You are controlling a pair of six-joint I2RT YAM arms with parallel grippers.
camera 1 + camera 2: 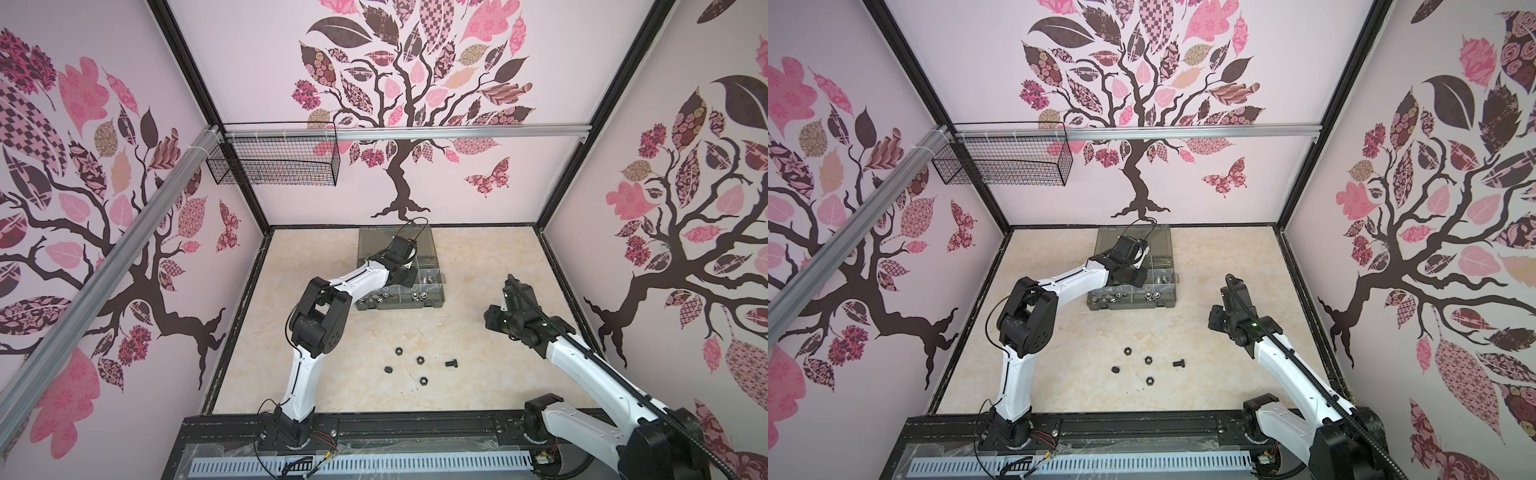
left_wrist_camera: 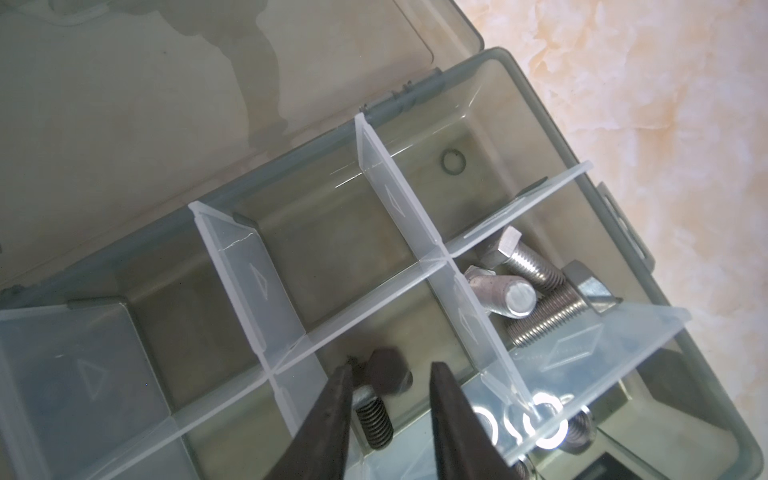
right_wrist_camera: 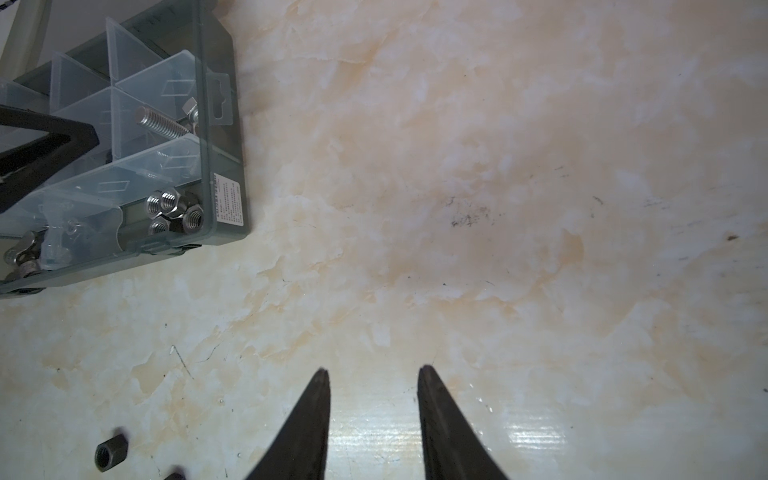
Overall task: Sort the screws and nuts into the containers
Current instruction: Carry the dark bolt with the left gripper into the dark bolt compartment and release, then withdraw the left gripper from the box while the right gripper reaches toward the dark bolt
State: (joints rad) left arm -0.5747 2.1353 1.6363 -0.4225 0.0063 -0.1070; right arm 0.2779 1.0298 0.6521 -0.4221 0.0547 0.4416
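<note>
Black screw point(image 2: 376, 415) sits in the organiser case point(image 2: 536, 124) compartment under my left gripper point(image 2: 390, 368), jaws parted, gripping nothing. Lifting carelessly, I could snag the thin divider point(image 2: 478, 332) beside it. Its long axis runs along the fingers point(image 2: 328, 415), head toward their tips. Right gripper point(image 3: 374, 374) hovers parted, empty, above the table point(image 3: 498, 166).

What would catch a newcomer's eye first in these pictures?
Most striking is the big pink-and-brown tree decal on the back wall, echoed on both side walls. Below it, the left gripper hangs open over the smoky-grey organiser case at the far side of the table, a black screw in the compartment beneath it. Nearer the camera, five small black fasteners lie loose on the tabletop.
</note>
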